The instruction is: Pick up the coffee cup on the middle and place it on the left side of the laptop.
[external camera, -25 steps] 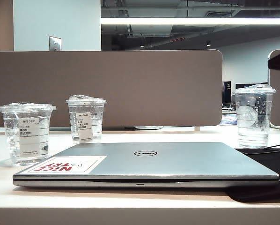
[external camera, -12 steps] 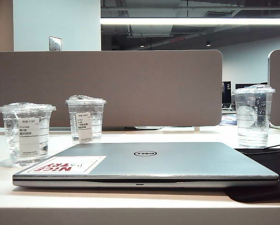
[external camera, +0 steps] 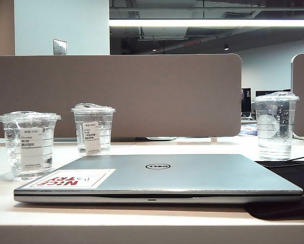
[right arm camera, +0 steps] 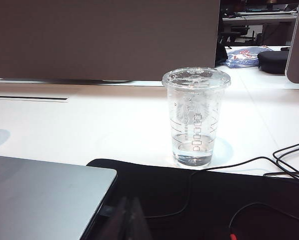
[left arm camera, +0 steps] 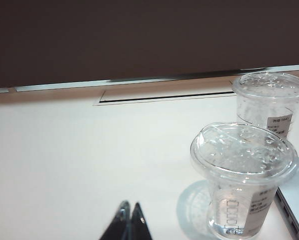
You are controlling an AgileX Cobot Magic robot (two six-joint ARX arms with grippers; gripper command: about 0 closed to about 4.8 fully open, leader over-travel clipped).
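Standing on the pale surface (external camera: 142,218) just beside the front left corner of the slim silver-grey closed laptop (external camera: 182,175) is the short clear ribbed plastic coffee cup (external camera: 29,145), lidded, upright, with a broad straight white label facing the exterior camera. The laptop's lid carries a round logo and a red-and-white "NICE TRY" sticker (external camera: 70,179) at the corner nearest that cup. Behind the coffee cup, nearer the grey partition (external camera: 116,94), stands a second short clear lidded cup with a narrower tilted label (external camera: 93,128), apart from the first. A taller clear lidded cup (external camera: 276,125) stands well off on the right side, past a black mat (right arm camera: 199,200) that lies beside the laptop and has thin black cables (right arm camera: 269,165) running over it.

Neither arm shows in the exterior view. In the left wrist view the left claw (left arm camera: 129,222) is pressed together, fingertips meeting, holding nothing, over bare surface near the coffee cup. In the right wrist view the right claw (right arm camera: 127,220) appears dim and blurred above the laptop's edge and the mat, its fingers drawn narrow and empty, with the taller cup ahead of it.
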